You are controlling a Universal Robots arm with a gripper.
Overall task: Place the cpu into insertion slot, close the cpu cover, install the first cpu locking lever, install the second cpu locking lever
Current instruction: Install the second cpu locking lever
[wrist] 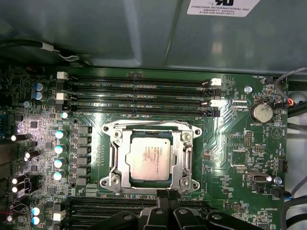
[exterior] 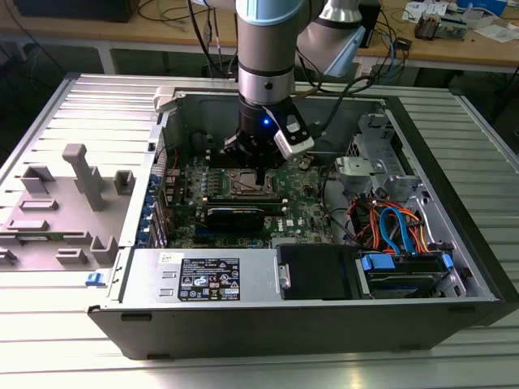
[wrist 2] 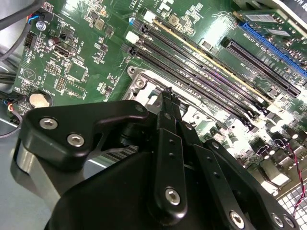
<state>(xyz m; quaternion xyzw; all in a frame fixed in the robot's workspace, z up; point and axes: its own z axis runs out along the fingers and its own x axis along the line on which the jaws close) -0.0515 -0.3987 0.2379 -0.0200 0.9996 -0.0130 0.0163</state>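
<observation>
In the exterior view, a grey plastic fixture tray (exterior: 61, 207) lies at nine o'clock from the open computer case (exterior: 454, 203), whose green motherboard (exterior: 308, 203) lies flat inside. The gripper (exterior: 258, 174) hangs over the insertion slot (exterior: 243, 183), near the board's centre. In the first wrist view, the cpu (wrist: 149, 155) sits squarely in the insertion slot (wrist: 150, 126), with the cpu cover (wrist: 184, 153) lying flat around it. Memory slots (wrist: 139, 96) run at twelve o'clock from the socket, a coin battery (wrist: 263, 112) at two o'clock. The gripper (wrist: 165, 195) is at six o'clock of the socket, fingers pressed together, grasping nothing. In the second wrist view, the fingers (wrist 2: 169, 103) end just above the socket's rim.
</observation>
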